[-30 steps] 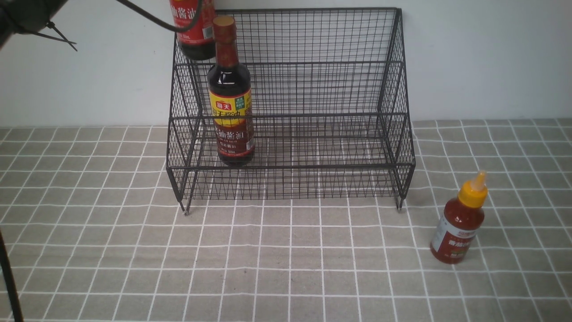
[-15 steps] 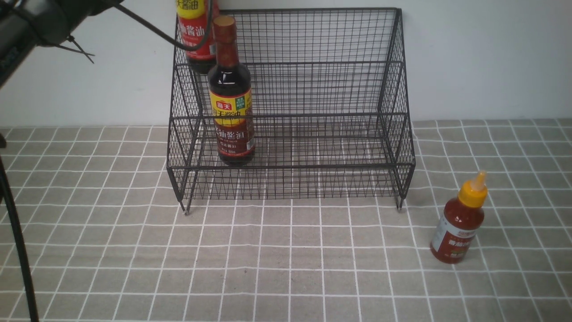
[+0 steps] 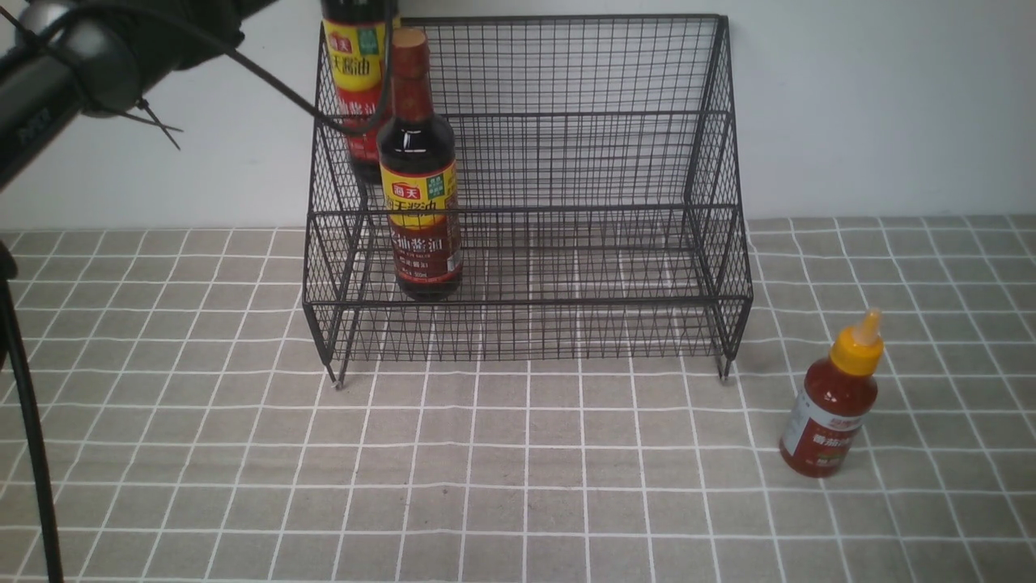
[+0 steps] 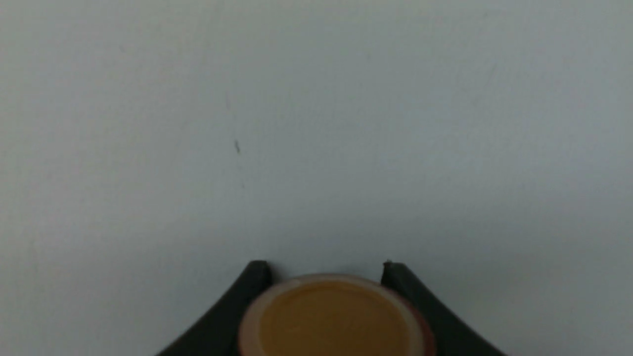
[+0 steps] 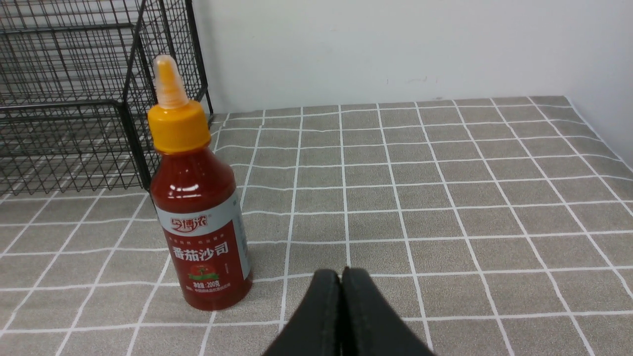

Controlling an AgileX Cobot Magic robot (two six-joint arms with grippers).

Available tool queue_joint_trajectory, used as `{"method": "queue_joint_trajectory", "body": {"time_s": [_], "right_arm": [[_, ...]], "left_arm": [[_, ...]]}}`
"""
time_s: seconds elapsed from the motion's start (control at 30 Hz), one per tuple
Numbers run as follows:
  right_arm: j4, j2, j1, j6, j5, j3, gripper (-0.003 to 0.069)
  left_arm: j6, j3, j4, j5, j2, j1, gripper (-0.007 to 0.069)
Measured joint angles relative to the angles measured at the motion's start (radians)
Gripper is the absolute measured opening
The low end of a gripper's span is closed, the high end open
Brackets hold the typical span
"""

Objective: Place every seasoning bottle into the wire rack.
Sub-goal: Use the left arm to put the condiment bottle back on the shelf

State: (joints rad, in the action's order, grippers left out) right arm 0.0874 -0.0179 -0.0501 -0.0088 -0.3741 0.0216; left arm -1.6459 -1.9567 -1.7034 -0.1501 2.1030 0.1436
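Observation:
The black wire rack (image 3: 566, 301) stands against the wall. One tall soy-sauce seasoning bottle (image 3: 418, 186) stands upright at the left of its lower tier. A second soy-sauce bottle (image 3: 356, 73) hangs upright in the upper tier's left corner, behind the first, with its top out of the front view. My left gripper (image 4: 325, 269) is shut on it, and its tan cap (image 4: 336, 316) sits between the dark fingers (image 4: 257, 277). I cannot tell whether its base touches the shelf. The short red sauce bottle (image 3: 834, 405) (image 5: 198, 198) stands on the cloth right of the rack. My right gripper (image 5: 341, 274) is shut and empty beside it.
A grey checked cloth (image 3: 518, 470) covers the table, and a pale wall (image 3: 890, 105) runs right behind the rack. My left arm (image 3: 81, 57) and its cable cross the upper left of the front view. The rack's right corner (image 5: 128, 109) stands just behind the red bottle.
The left arm has come down, and the held soy-sauce bottle has sunk lower into the rack's upper left corner. The standing bottle, the red bottle and the right gripper have not moved.

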Motion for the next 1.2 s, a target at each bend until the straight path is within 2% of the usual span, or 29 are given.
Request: {"method": "queue_joint_trajectory", "body": {"time_s": [0.33, 0.97, 1.1, 1.2], "right_arm": [[0.000, 0.000, 0.000, -0.008, 0.000, 0.000, -0.0015], [0.000, 0.000, 0.000, -0.022, 0.000, 0.000, -0.0015], [0.000, 0.000, 0.000, -0.022, 0.000, 0.000, -0.0015], [0.000, 0.000, 0.000, -0.022, 0.000, 0.000, -0.0015]], "left_arm": [[0.001, 0.098, 0.005, -0.026, 0.000, 0.000, 0.0256], [-0.004, 0.103, 0.006, -0.015, 0.000, 0.000, 0.0256], [-0.005, 0.101, 0.001, -0.010, 0.000, 0.000, 0.0283], [-0.002, 0.094, -0.010, -0.024, -0.012, 0.000, 0.0356]]}}
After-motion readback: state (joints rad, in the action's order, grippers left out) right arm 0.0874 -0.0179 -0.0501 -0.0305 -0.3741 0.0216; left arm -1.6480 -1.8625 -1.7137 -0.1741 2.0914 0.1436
